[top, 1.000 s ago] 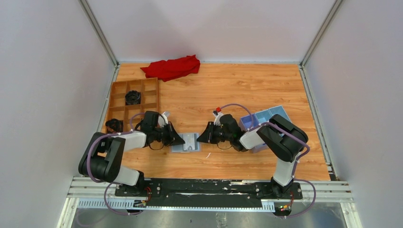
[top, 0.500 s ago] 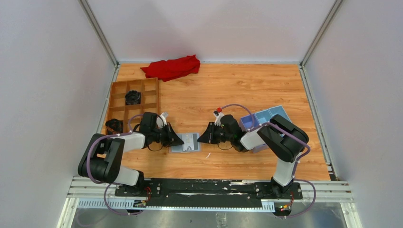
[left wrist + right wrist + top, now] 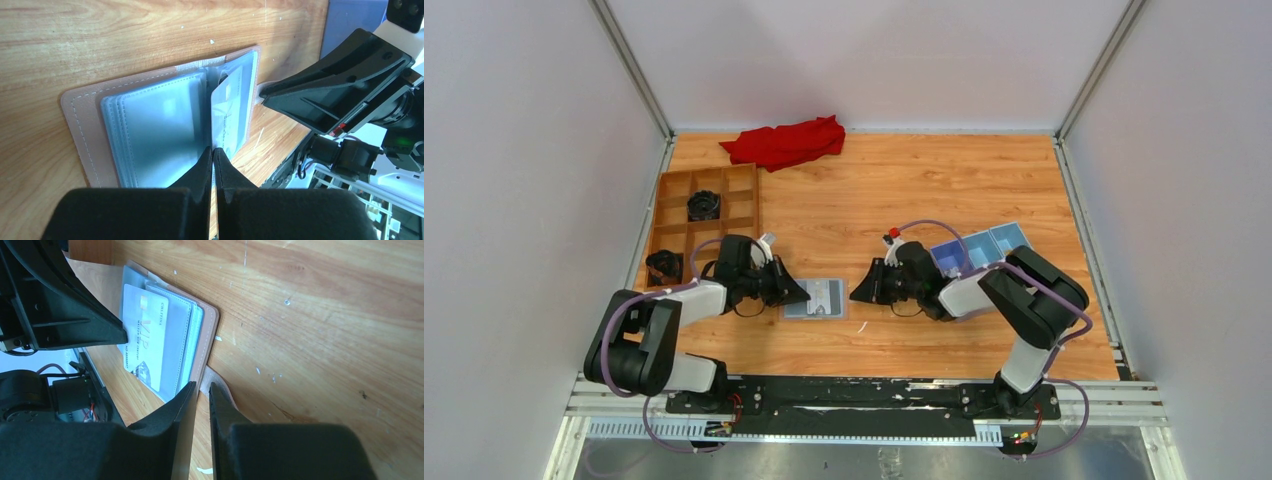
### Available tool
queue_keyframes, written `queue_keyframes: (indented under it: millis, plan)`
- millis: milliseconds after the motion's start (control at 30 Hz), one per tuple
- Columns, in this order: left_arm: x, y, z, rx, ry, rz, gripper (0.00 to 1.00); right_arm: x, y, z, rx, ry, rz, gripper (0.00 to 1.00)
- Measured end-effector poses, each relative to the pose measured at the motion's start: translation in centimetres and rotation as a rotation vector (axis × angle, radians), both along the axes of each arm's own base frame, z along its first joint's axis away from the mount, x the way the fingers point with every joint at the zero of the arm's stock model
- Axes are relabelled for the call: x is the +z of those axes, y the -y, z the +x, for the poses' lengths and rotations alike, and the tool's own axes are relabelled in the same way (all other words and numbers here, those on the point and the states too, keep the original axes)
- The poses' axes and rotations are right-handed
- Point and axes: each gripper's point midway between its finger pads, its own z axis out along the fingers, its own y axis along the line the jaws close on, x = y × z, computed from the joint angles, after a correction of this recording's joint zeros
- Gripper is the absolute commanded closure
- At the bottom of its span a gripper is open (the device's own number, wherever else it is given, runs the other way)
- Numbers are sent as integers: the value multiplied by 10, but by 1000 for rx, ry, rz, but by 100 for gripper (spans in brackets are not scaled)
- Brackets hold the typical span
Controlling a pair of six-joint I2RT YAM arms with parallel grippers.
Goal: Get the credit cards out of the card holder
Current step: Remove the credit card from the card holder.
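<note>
The card holder lies open on the wood between my grippers, tan-pink outside with pale grey-blue sleeves. A pale grey credit card marked VIP lies across its sleeves, raised along one edge. My left gripper is shut with its tips on that card's edge. My right gripper is just right of the holder and empty. Its jaws stand a narrow gap apart beside the holder's tan edge and strap. No black card shows.
A blue box sits behind my right arm. A brown compartment tray with a black object stands at the left. Another black object lies near it. A red cloth lies at the back. Walls close in on both sides.
My right gripper has drawn back to the right, away from the card holder. My left gripper has shifted slightly left, staying at the holder.
</note>
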Motion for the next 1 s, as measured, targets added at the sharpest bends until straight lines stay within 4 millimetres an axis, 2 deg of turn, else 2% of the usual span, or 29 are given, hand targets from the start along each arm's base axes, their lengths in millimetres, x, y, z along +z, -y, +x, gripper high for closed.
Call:
queue_keyframes:
  millis: [200, 333, 433, 533, 633, 700, 767, 833, 900, 1000]
  plan:
    - [0, 0, 0, 0, 0, 0, 100, 7, 4, -3, 2, 3, -20, 80]
    - [-3, 0, -1, -1, -14, 2, 100, 21, -10, -3, 36, 27, -16, 77]
    - [-10, -1, -4, -2, -43, 4, 100, 33, -26, -5, 71, 58, 2, 70]
    - [-9, -1, -4, -5, -43, 0, 100, 31, -28, -7, 78, 64, -10, 57]
    - [-8, 0, -4, -6, -38, -2, 100, 20, -18, -6, 53, 62, -71, 42]
    - [-7, 0, -3, -7, -34, -3, 100, 16, -6, -4, 25, 74, -134, 37]
    - [-7, 0, -4, -8, -35, -4, 100, 21, 6, -1, -7, 106, -178, 34]
    - [-7, 0, -4, -10, -34, -5, 100, 38, 18, 6, -54, 168, -210, 33]
    - [-6, 0, -4, -11, -34, -6, 100, 44, 23, 10, -76, 197, -223, 33]
    - [-6, 0, -4, -12, -34, -8, 100, 40, 29, 13, -99, 204, -258, 34]
